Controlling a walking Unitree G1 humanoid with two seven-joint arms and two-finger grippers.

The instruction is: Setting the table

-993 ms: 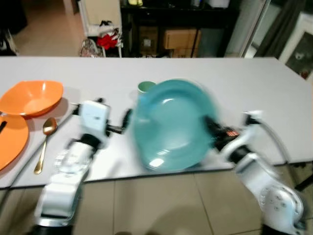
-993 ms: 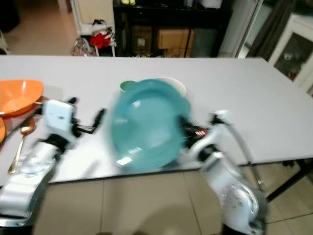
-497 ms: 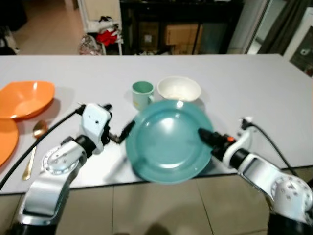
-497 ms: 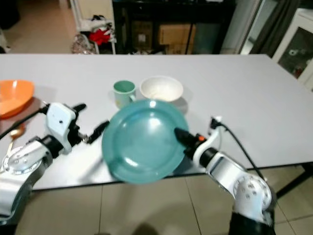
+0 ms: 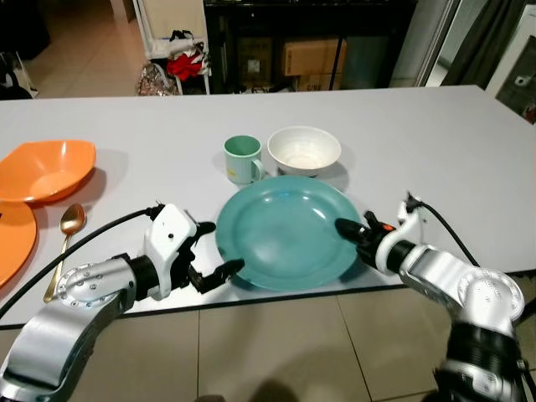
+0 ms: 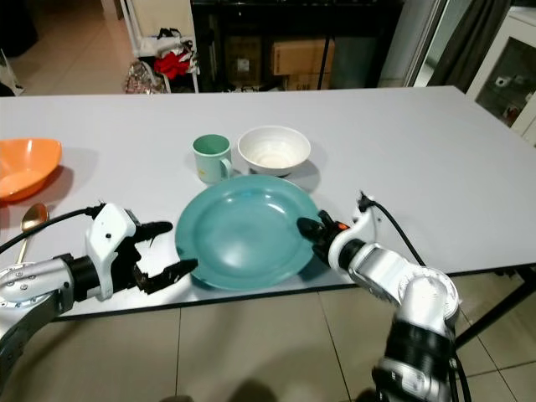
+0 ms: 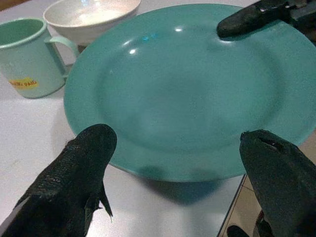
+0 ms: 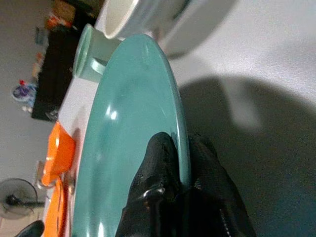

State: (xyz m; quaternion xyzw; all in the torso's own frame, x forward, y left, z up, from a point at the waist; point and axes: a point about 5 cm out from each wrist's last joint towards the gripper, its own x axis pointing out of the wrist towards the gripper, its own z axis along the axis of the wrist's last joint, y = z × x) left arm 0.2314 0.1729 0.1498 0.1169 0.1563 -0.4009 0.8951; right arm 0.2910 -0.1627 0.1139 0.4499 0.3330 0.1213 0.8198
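A large teal plate (image 5: 280, 230) lies low and nearly flat at the front edge of the white table (image 5: 435, 142). My right gripper (image 5: 347, 228) is shut on the plate's right rim, one finger (image 8: 160, 158) above it and one below. A shadow under that rim shows it is slightly raised. My left gripper (image 5: 219, 247) stands open just off the plate's left front edge, its fingers (image 7: 79, 173) apart from the rim. Behind the plate stand a teal mug (image 5: 243, 159) and a white bowl (image 5: 303, 149).
At the table's far left are an orange bowl (image 5: 46, 167), part of an orange plate (image 5: 12, 243) and a gold spoon (image 5: 65, 243). Tiled floor (image 5: 276, 352) lies below the front edge. Dark shelves with boxes (image 5: 310, 59) stand beyond the table.
The plate has come down from a steep tilt to nearly flat on the table. My left gripper was already open and off its left rim and has drawn back toward the table's front edge.
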